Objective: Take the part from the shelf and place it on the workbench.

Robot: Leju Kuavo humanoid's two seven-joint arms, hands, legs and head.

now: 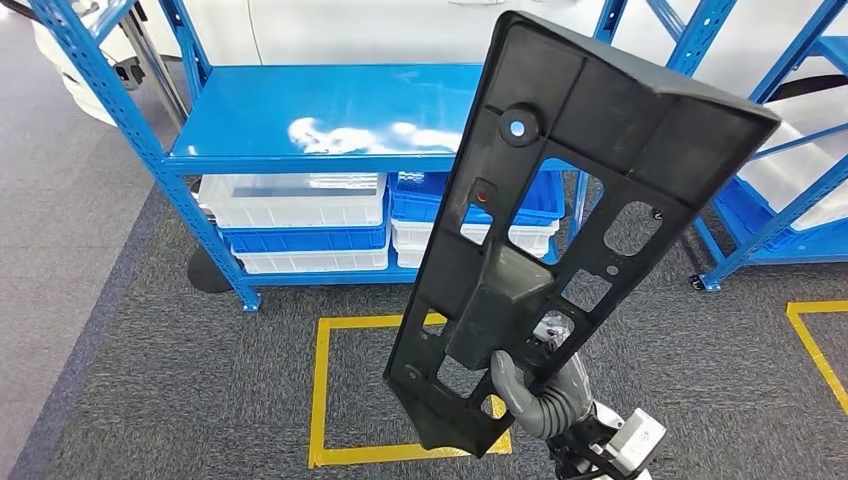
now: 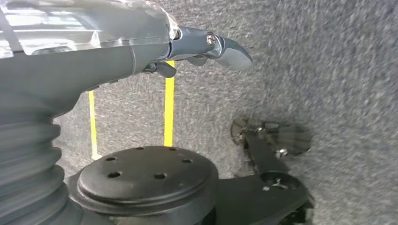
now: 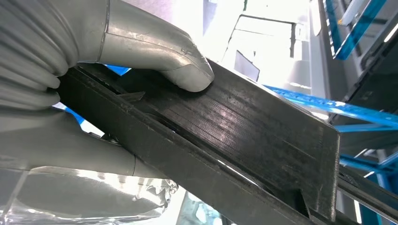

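Note:
The part (image 1: 570, 220) is a long black plastic panel with several cut-outs and a raised block near its middle. It stands tilted in the air before the head camera, its upper end leaning right. My right hand (image 1: 530, 395) grips it near its lower end from behind, the grey thumb wrapped over one edge. In the right wrist view the thumb (image 3: 178, 65) presses on the part's ribbed black face (image 3: 244, 126). My left hand (image 2: 141, 51) hangs over the grey carpet and holds nothing, its fingers (image 2: 225, 47) stretched out.
A blue steel shelf (image 1: 330, 110) stands ahead with a bare top board and white and blue bins (image 1: 300, 200) below. A second blue rack (image 1: 780, 200) is at the right. Yellow tape (image 1: 320, 400) marks a square on the grey carpet.

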